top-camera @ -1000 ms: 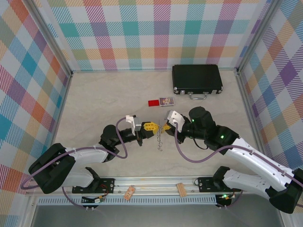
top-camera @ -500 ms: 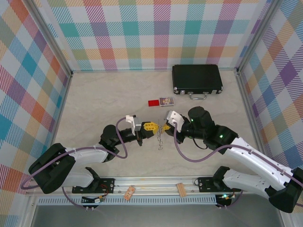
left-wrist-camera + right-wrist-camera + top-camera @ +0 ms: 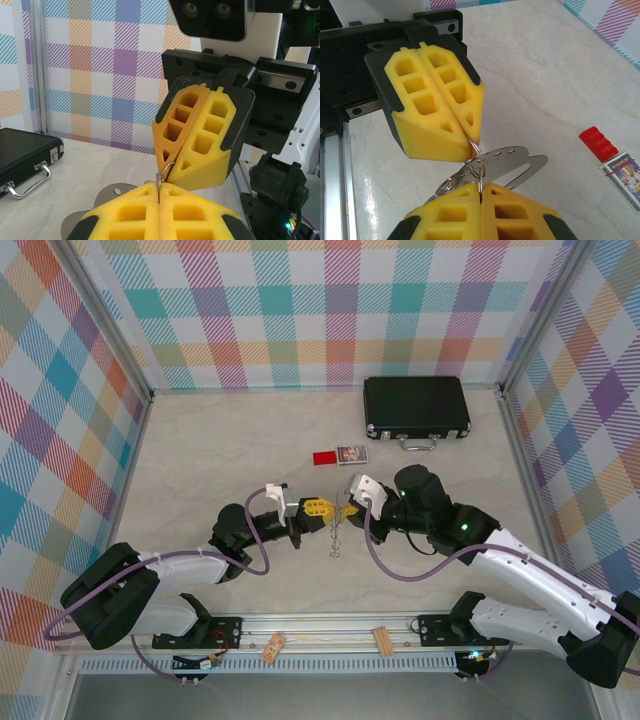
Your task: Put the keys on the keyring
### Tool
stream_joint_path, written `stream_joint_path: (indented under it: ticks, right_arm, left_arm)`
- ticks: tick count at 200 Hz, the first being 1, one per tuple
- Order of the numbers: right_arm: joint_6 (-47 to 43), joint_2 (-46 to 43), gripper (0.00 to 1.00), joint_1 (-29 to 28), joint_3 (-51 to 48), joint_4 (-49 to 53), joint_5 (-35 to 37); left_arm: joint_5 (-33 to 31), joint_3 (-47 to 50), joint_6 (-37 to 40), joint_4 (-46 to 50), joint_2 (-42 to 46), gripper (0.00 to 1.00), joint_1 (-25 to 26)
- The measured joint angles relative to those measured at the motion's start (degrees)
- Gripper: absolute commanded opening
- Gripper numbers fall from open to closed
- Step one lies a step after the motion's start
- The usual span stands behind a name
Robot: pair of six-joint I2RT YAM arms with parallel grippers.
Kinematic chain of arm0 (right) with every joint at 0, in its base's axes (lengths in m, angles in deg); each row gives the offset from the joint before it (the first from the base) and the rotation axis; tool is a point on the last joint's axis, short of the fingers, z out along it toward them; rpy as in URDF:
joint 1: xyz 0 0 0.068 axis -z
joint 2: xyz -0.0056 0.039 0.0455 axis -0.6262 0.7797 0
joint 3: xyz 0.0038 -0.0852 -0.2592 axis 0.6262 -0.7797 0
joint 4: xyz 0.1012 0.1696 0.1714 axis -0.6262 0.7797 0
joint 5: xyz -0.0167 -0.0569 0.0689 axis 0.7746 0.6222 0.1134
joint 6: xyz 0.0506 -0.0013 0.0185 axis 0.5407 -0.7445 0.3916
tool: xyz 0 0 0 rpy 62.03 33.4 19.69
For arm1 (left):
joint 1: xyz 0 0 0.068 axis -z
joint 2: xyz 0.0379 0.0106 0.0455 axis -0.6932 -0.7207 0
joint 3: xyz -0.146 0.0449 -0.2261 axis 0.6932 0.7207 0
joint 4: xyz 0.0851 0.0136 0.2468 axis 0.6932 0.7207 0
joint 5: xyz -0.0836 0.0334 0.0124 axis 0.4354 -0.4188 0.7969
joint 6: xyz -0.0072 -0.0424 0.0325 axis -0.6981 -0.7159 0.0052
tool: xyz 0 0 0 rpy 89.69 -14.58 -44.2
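My left gripper (image 3: 322, 508) and right gripper (image 3: 347, 508) meet tip to tip above the middle of the table, both shut. In the right wrist view the left gripper (image 3: 470, 142) pinches one small wire ring (image 3: 476, 149). My right gripper (image 3: 480, 186) pinches a second wire ring (image 3: 480, 172) linked through the first. The keyring (image 3: 520, 160), a flat grey metal loop with a slot and small holes, hangs under the rings above the table. It shows as a thin dangling piece (image 3: 336, 535) from above. The keys are hidden.
A black case (image 3: 416, 407) with a silver handle lies at the back right. A red block (image 3: 324, 457) and a small picture box (image 3: 352, 454) sit behind the grippers. Two wooden blocks (image 3: 273, 647) (image 3: 381, 640) rest on the front rail.
My right gripper has barely moved, and the keyring still dangles between the grippers. Both grips are unchanged.
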Motion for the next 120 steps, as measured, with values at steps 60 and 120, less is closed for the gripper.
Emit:
stream_joint_path:
  ticks: [60, 120]
  right_arm:
    - [0.0, 0.2, 0.0, 0.0, 0.0, 0.0, -0.3]
    - [-1.3, 0.2, 0.0, 0.0, -0.3, 0.0, -0.6]
  left_arm:
    - [0.0, 0.0, 0.0, 0.0, -0.1, 0.0, 0.0]
    - [-0.4, 0.0, -0.7, 0.0, -0.1, 0.0, 0.0]
